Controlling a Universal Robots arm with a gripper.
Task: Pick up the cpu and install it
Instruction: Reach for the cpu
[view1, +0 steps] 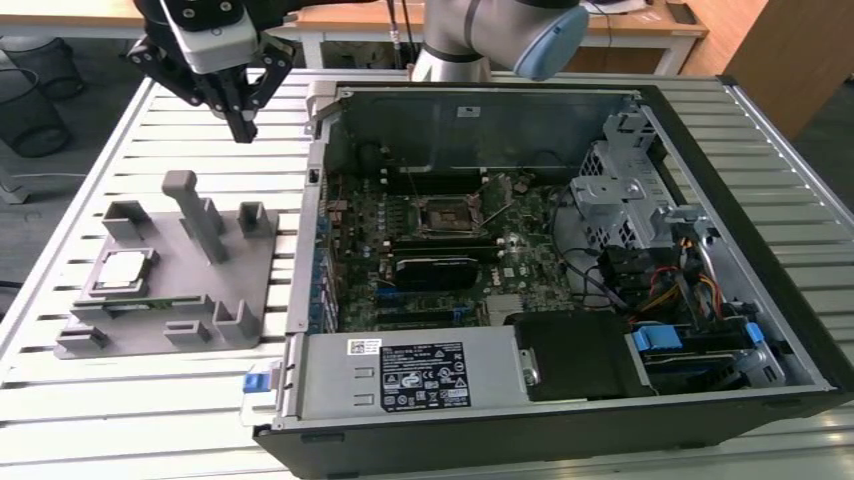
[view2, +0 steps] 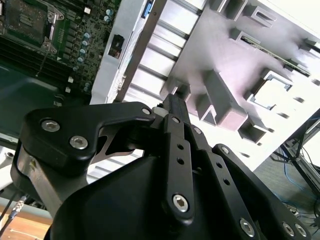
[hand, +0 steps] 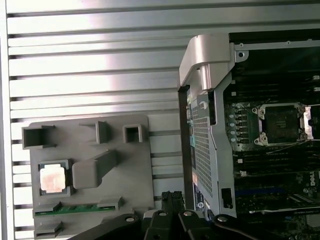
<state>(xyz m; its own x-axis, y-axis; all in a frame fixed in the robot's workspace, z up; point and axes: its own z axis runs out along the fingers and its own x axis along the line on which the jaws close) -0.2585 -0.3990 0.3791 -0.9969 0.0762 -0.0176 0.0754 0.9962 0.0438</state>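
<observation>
Though nothing is held in it, the gripper (view1: 244, 128) is shut, its jaws pressed together and pointed down over the slatted worktop (view1: 80, 170). It is hung near the grey fixture plate (view1: 260, 275) and beside the open computer case (view1: 467, 125). It is kept well above and apart from the cpu (view1: 124, 270), which is seated flat, metal top up, in a square recess of the fixture plate. In the first wrist view the cpu (hand: 52, 178) is seen framed by that recess's low walls, presumably so that it is kept square for a grasp. A green memory module (hand: 75, 209) is slotted on edge just beside it. Inside the case the motherboard is laid flat, and its cpu socket (view1: 445, 213) is left uncovered and appears empty, so the chip is judged not yet installed.
</observation>
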